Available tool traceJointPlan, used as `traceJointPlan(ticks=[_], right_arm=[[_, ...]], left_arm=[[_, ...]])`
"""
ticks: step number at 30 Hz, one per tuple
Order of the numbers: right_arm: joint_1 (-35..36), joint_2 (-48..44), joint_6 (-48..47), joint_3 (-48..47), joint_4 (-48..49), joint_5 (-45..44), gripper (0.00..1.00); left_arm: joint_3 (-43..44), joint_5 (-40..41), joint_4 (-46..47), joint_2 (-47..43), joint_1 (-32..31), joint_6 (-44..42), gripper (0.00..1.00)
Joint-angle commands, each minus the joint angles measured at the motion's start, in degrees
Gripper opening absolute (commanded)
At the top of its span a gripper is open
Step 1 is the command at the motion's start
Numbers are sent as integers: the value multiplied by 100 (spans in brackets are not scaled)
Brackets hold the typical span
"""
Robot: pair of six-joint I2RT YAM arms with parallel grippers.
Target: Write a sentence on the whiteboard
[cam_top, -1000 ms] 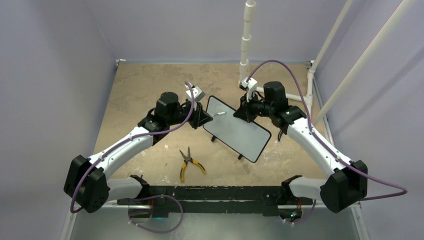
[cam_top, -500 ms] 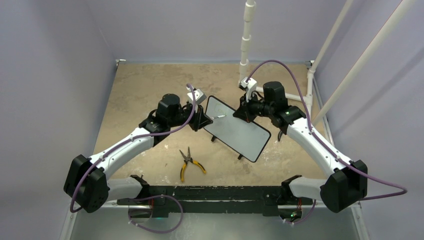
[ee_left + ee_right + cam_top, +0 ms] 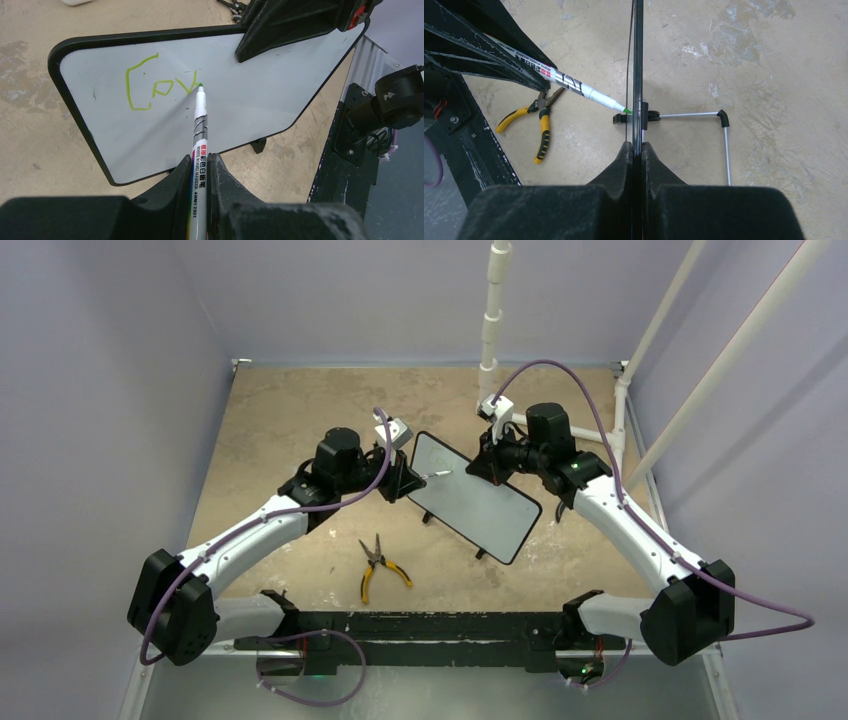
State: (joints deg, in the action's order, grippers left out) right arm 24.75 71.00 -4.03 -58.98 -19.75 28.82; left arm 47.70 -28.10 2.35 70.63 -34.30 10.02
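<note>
Early in the writing: the right pincer [image 3: 634,147] pinches the top edge of the whiteboard [image 3: 250,110], upright on the bench, while the left pincer [image 3: 200,165] pinches the marker [image 3: 200,125], its tip beside the third green mark of the sentence [image 3: 160,87], so the next stroke probably calls for light pressure, moving rightward.

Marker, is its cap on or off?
Off. The marker shows its bare green tip, pointing at the whiteboard beside the green letters.
</note>
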Motion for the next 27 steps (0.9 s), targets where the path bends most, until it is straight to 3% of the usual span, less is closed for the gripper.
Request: traceJointPlan(ticks=[1, 17, 27], right_arm=[[91, 72, -10, 9, -44, -52, 0], [98, 45, 8, 10, -27, -69, 0], [100, -25, 8, -8, -33, -70, 0]], left_arm=[[20, -85, 218, -27, -45, 55, 0], [-6, -277, 245, -85, -45, 61, 0], [-95, 244, 133, -829, -40, 151, 0]])
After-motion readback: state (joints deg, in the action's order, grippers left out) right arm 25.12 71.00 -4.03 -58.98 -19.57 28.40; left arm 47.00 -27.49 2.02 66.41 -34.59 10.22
